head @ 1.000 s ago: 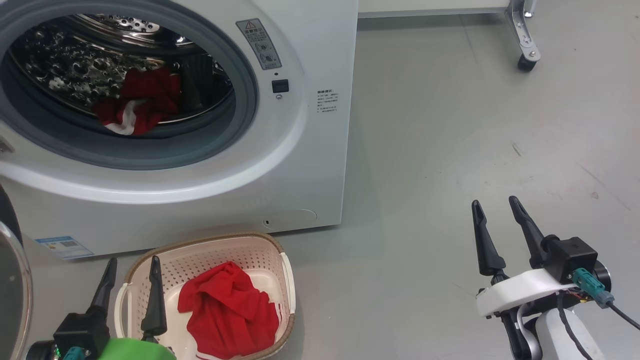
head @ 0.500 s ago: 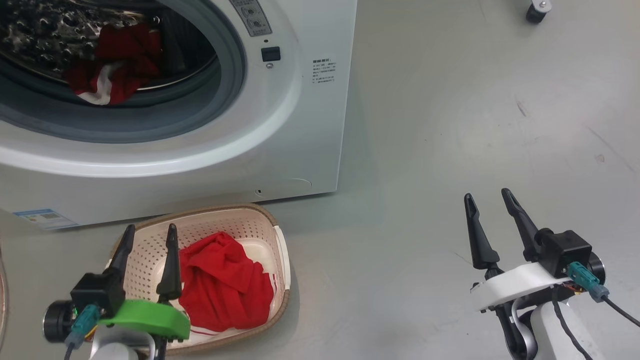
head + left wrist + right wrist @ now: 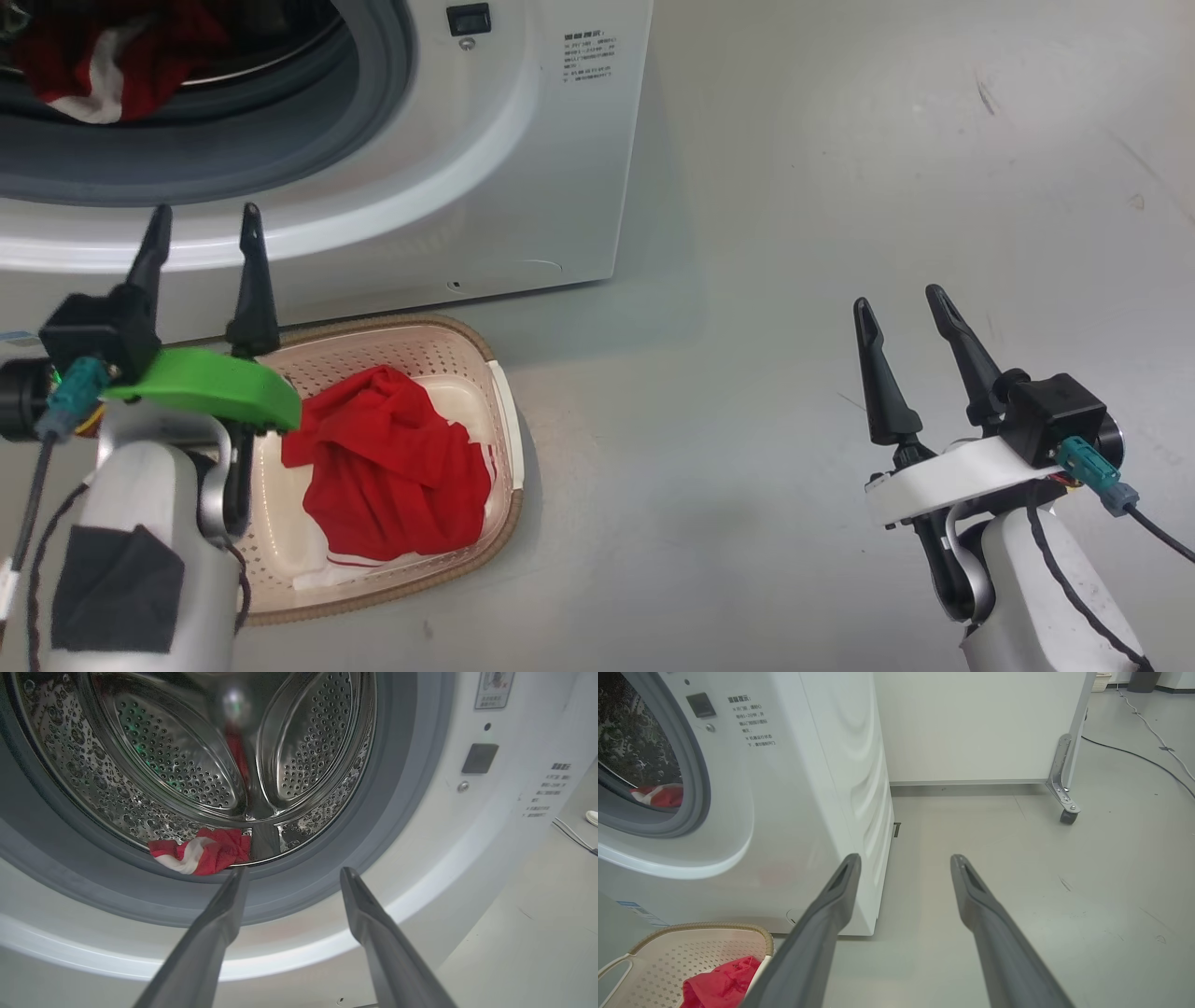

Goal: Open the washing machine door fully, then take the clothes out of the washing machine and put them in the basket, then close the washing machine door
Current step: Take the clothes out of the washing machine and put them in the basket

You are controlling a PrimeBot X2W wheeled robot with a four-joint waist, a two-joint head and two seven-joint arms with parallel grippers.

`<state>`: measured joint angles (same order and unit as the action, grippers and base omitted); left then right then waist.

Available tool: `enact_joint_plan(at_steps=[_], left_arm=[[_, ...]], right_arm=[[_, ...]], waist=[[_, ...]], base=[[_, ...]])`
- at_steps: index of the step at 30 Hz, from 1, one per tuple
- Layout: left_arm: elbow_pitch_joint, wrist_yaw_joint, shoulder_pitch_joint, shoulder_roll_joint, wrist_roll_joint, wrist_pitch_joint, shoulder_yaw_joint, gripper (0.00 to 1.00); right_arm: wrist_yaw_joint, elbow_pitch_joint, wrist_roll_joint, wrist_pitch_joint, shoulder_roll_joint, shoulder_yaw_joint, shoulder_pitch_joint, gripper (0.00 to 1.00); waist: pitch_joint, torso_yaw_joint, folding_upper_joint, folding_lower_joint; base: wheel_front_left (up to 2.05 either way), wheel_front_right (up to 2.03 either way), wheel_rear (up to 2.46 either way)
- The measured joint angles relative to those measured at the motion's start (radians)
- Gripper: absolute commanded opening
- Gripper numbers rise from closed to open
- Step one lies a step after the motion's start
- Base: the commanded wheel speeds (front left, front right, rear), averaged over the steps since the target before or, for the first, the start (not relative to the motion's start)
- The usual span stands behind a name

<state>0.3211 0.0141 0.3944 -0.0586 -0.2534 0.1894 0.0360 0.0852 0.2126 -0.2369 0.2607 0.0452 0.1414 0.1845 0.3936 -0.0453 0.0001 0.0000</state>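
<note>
Left gripper: we are holding it spread, empty, before the washing machine.
Right gripper: we are holding it spread, empty, right of the washing machine.
Clothes: lying inside the washing machine and in the basket before it.

smooth grey floor, matte, soft even light, faint shadows. a few dark scuff marks on it. at the back a white panel stands on a metal leg with a small black caster. a black cable and a white cable trail across the floor beyond the leg.
</note>
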Motion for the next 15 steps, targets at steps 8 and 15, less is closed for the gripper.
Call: enact_joint_plan(at_steps=[8, 15], left_arm=[[0.058, -0.028, 0.186, -0.067, 0.028, -0.083, -0.031, 1.0], [0.122, -0.054, 0.345, -0.119, 0.039, -0.163, -0.056, 1.0]], right_arm=[[0.0, -0.003, -0.017, 0.0, 0.0, 0.02, 0.034, 1.0], [0.0, -0.009, -0.027, 0.0, 0.001, 0.041, 0.068, 1.0]], waist=[[0.073, -0.024, -0.0001, 0.0], [0.14, -0.056, 0.0, 0.0]], base=[[0.0, 0.0, 0.0], [0.0, 0.0, 0.0]])
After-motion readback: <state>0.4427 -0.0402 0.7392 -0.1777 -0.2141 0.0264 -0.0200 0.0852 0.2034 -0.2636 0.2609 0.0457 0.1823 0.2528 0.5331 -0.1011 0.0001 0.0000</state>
